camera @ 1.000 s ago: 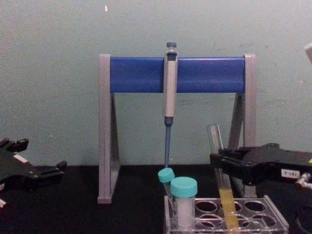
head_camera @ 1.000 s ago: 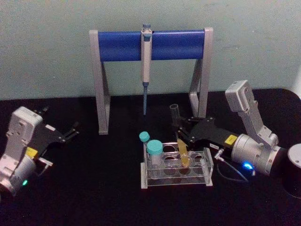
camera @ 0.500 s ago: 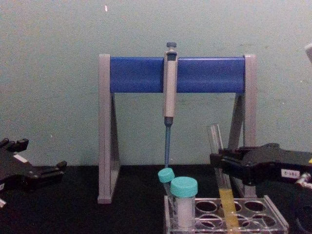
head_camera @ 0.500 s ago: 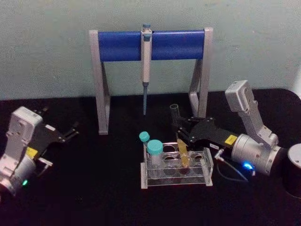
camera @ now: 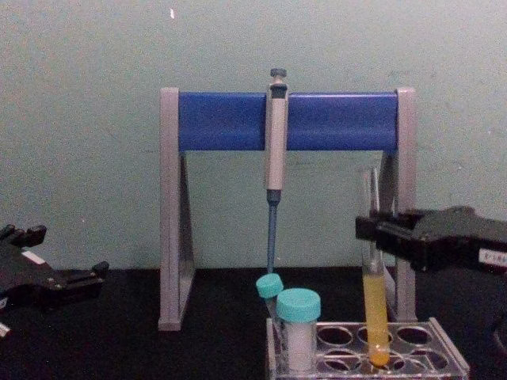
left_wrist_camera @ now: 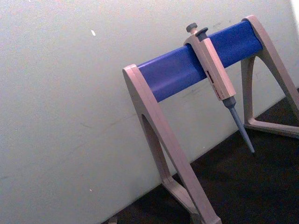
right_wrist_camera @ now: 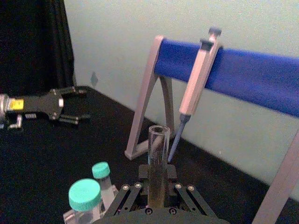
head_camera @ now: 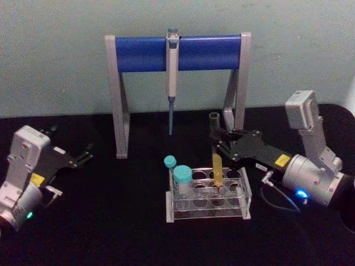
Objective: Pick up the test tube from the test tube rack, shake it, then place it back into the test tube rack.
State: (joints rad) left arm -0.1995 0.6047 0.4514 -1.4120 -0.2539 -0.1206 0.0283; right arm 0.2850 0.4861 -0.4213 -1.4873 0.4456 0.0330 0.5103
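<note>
Left gripper point(head_camera: 87, 153) sat parked at the left edge of the head view, fingers spread, nothing in them, same as half a second ago. Pipette stand point(head_camera: 144, 54) and pipette point(head_camera: 172, 72) at upper centre were untouched, and so were the teal-capped tubes point(head_camera: 182, 174) at the left end of the test tube rack point(head_camera: 208, 213). The change was right of centre. The test tube point(head_camera: 217, 166) had leaned in its hole half a second before, but now stood upright and higher, with the yellow liquid mostly above the top plate. The right gripper point(head_camera: 216, 138) had closed on the glass above the liquid and had shifted up and to the right with it. My read: the pick was under way, with the shake and the return still to do. Hard to make out: in the chest view the tube's round bottom sat about level with the rack's holes, so I couldn't tell if it had cleared the plate. That view's lower edge cut off the rack base. In the right wrist view the gripper body hid the tube's lower half.
</note>
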